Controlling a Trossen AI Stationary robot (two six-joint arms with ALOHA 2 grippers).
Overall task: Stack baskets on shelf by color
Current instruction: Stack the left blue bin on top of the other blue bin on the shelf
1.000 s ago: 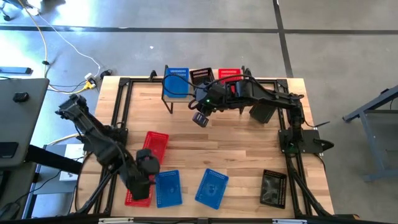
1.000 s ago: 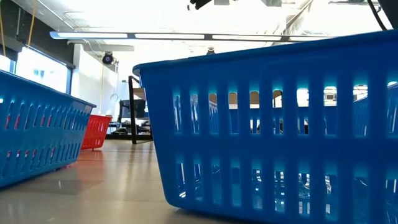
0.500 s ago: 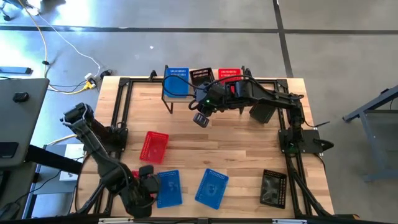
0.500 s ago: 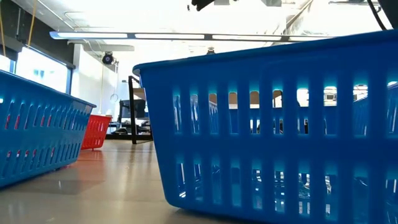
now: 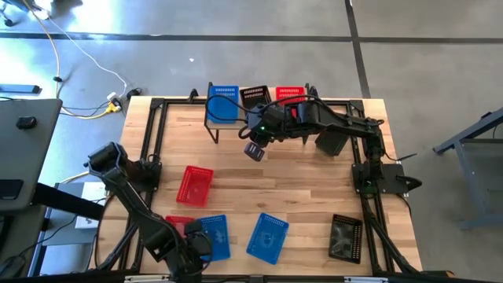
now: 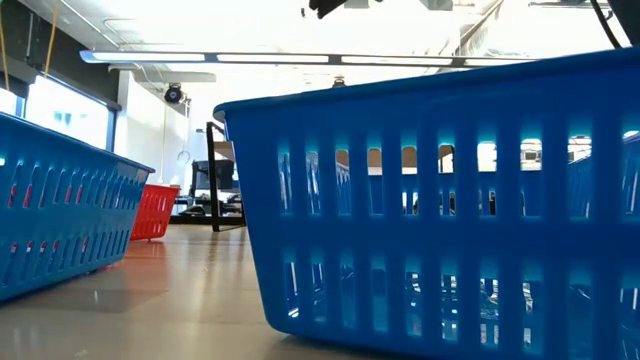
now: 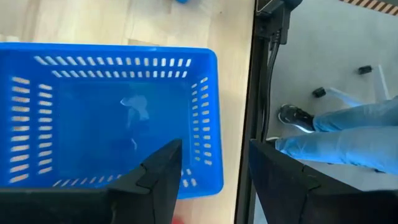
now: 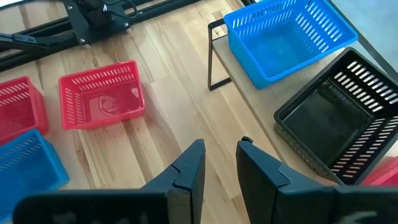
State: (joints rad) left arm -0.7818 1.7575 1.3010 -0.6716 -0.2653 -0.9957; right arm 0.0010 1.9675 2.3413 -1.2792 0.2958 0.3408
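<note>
Your left claw has swung off the red baskets and now hangs over the near blue basket at the front edge of the surface, well apart from the shelf. Its fingers are spread and empty, one over the basket's interior, one outside its end wall, so a grasp on that wall looks next. No blue has been added yet; the shelf carries one blue, one black, one red. Your right claw hovers just in front of the shelf, parted, holding nothing.
</note>
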